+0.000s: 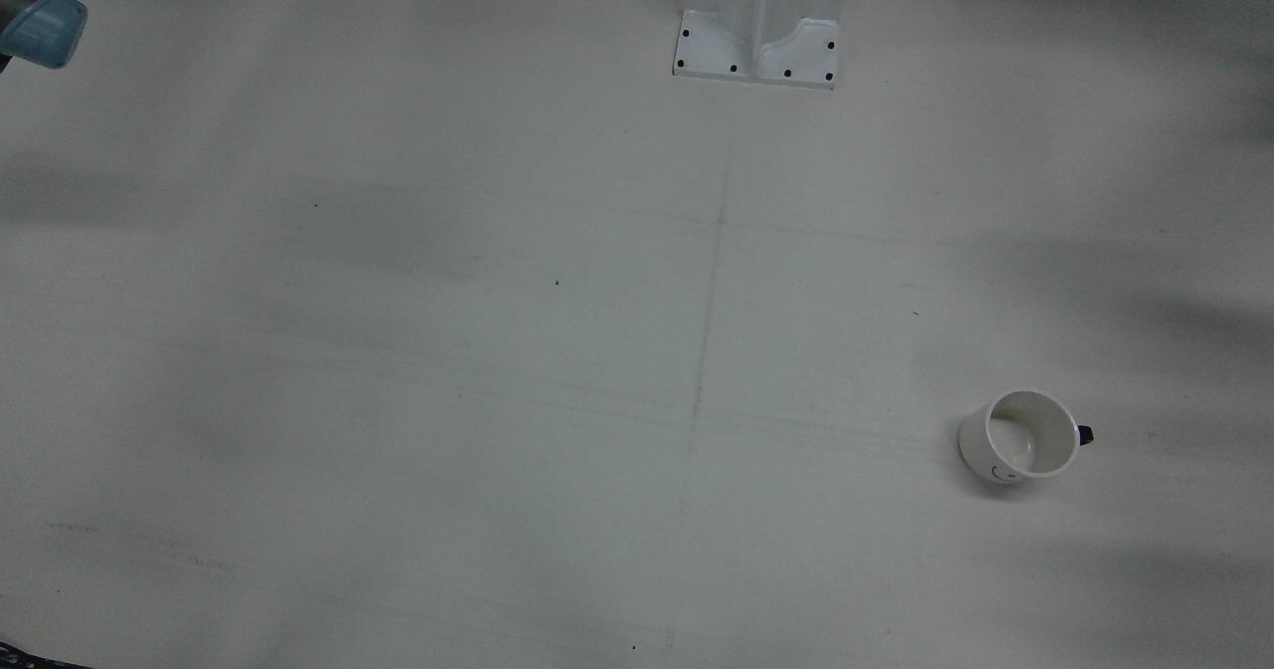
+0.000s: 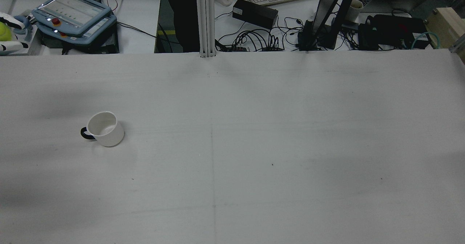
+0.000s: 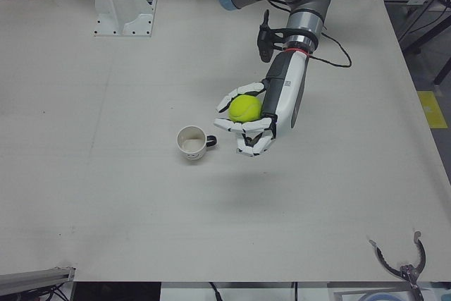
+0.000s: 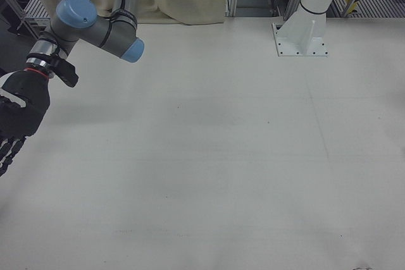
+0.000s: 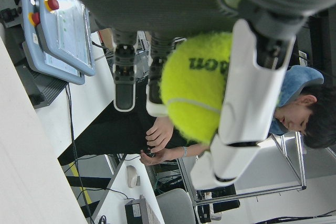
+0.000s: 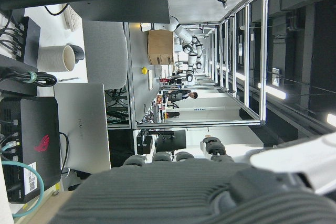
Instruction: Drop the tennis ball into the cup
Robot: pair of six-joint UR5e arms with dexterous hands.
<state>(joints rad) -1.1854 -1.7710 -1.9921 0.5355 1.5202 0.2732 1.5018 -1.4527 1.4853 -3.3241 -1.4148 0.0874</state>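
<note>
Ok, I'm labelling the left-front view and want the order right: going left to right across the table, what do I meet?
Arm pedestal → cup → tennis ball, held in the left hand → metal tongs-like tool at the near right edge.

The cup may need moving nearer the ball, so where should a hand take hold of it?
Grip the cup by its dark handle, or around its round wall, probably coming from above. It stands upright and empty, mouth up, alone on the table. The handle points toward the left hand, which is shut on the tennis ball.
</note>
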